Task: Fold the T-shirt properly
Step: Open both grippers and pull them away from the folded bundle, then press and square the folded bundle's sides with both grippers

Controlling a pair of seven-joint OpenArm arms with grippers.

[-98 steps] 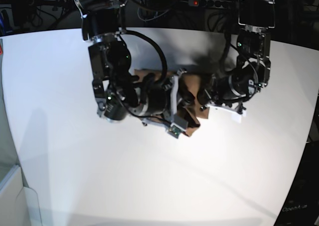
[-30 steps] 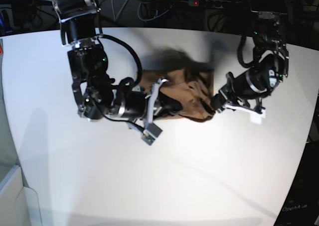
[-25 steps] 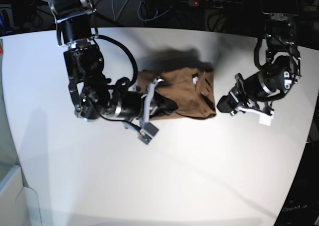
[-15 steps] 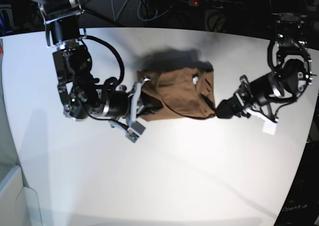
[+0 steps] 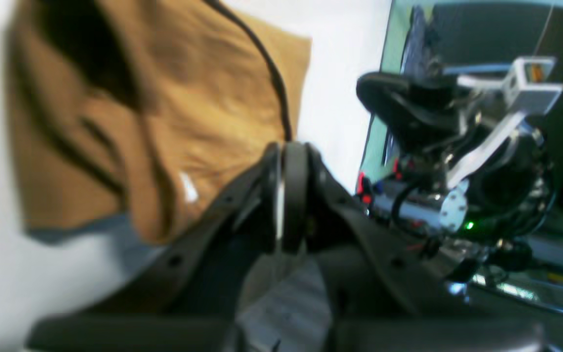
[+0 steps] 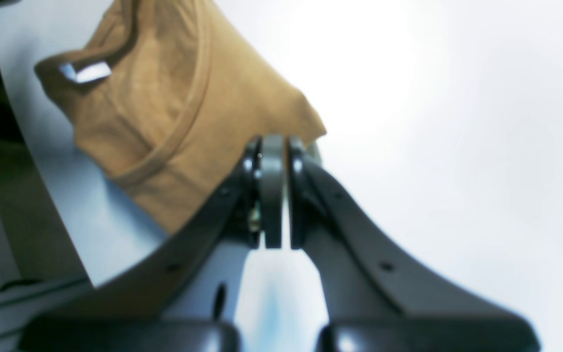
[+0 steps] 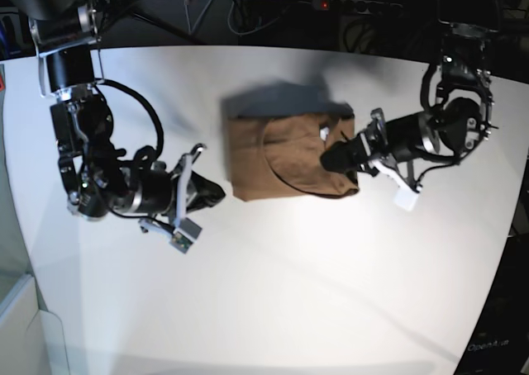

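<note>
A: Left wrist view. The left gripper (image 5: 281,195) has its jaws pressed together with nothing between them. The T-shirt (image 5: 164,122) lies ahead of and to the left of the tips. The white tag (image 5: 187,187) sits close by. The picture is blurred, so whether the tips touch cloth I cannot tell.

B: Right wrist view. The right gripper (image 6: 271,190) is likewise closed and empty. The T-shirt (image 6: 179,112) lies ahead and to the left, with one corner just beyond the fingertips; bare table (image 6: 457,122) to the right.

A: Base view. The T-shirt (image 7: 289,160) is a folded packet at mid-table, its long axis running across the picture, with the neckline showing on top. The left gripper (image 7: 331,156) is at its right-hand edge, near the tag. The right gripper (image 7: 216,192) stands beside the opposite lower corner, slightly apart from it.

B: Judgement: the left arm is nearer. The shirt lies between the two grippers, so any further fold or tidy-up would approach along that long axis, from both ends.
</note>
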